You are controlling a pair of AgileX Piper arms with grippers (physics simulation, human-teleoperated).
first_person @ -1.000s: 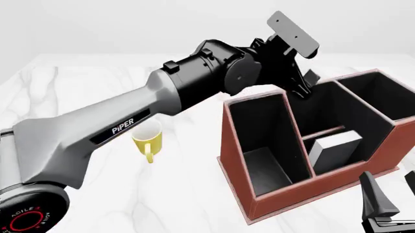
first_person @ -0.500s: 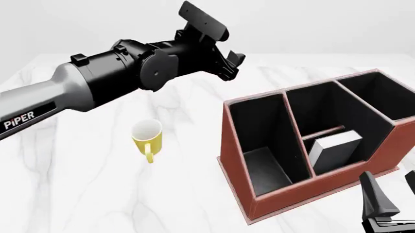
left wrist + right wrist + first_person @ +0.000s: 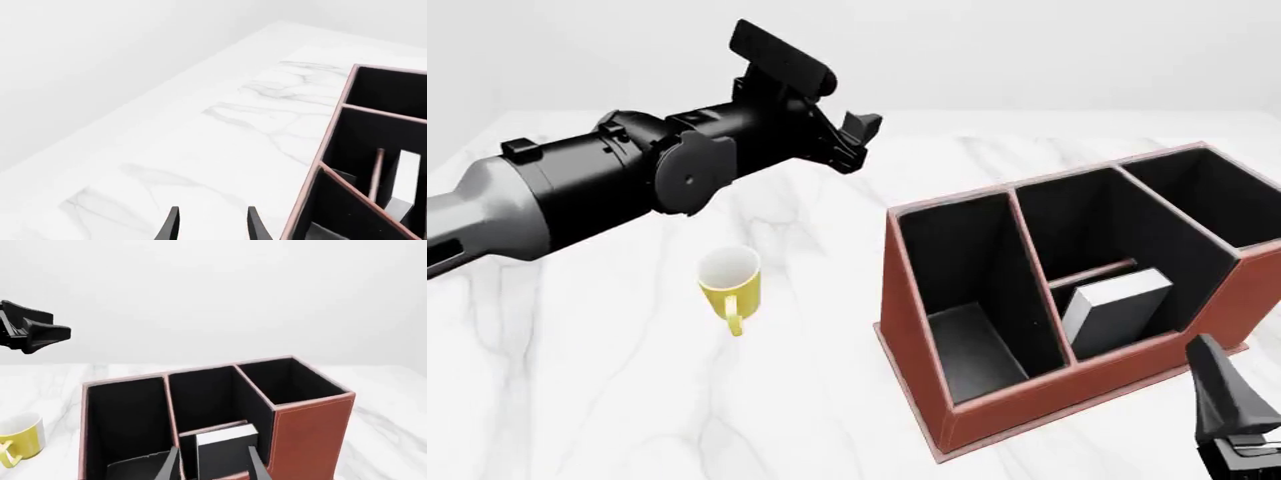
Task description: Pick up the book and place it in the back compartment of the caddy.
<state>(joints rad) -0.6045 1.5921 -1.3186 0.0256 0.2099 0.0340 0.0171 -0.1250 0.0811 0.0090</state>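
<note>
Pulling back from the large reddish-brown open-topped caddy (image 3: 1068, 320), the left gripper (image 3: 851, 140) had moved, within the last second, from just above the tall middle cells to a place high over the white marble table (image 3: 601, 400), well apart from the box and to its left. Its two black fingers (image 3: 172, 225) stood a moderate gap apart with nothing between them, so it was open and empty. The right gripper (image 3: 210, 467) also changed a little: in the front view it stood slightly higher at the lower right corner than half a second before. Its fingers were spread with nothing held, and they pointed toward the caddy's low outer wall.

The small rectangular black book with white-grey page edges (image 3: 1114, 310) had not moved in this time. It stood leaning inside the small squarish front compartment (image 3: 1121, 335), between the short cross divider and the low outer wall. In my judgement this means the placing was already done, and the left arm was only retreating after the release.

Counting the things: one book, one caddy with four cells visible, one yellow mug (image 3: 731, 285) standing upright on the table to the left of the caddy, and two grippers.
</note>
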